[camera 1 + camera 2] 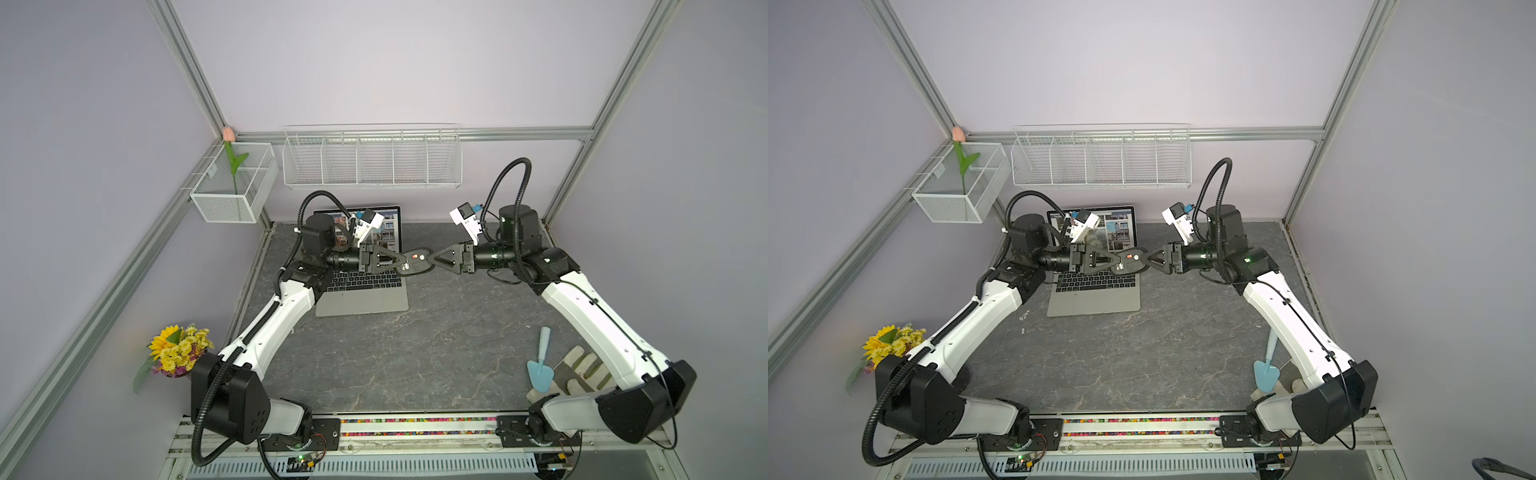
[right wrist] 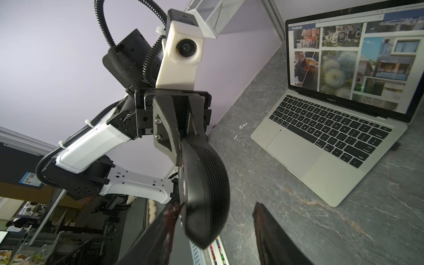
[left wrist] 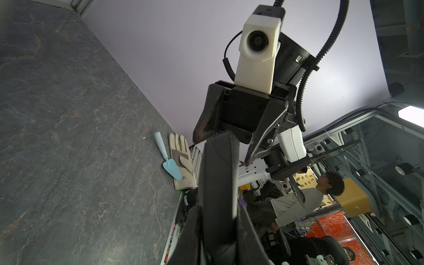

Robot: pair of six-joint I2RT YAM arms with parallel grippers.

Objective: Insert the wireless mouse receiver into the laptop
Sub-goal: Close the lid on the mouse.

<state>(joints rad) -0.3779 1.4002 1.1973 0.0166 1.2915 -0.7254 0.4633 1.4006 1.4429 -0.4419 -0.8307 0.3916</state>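
The laptop [image 1: 361,303] [image 1: 1092,303] [image 2: 321,146] stands open at the back left, its screen showing photos. My left gripper [image 1: 405,262] [image 1: 1121,262] [image 3: 218,213] is shut on one end of a flat black mouse [image 1: 415,262] [image 1: 1130,262] [image 3: 218,183] [image 2: 206,183]. It holds the mouse in the air just right of the laptop, underside up. My right gripper [image 1: 434,258] [image 1: 1148,259] [image 2: 215,206] faces it, open, its jaws either side of the mouse's other end. One finger [image 2: 268,229] stands clear of the mouse. The wireless mouse receiver is hidden.
A blue trowel [image 1: 540,365] [image 3: 168,160] and a work glove [image 1: 577,374] [image 3: 182,158] lie at the front right beside the right arm. Yellow flowers [image 1: 178,349] stand at the front left. A wire shelf [image 1: 372,158] hangs on the back wall and a mesh box [image 1: 232,187] on the left wall.
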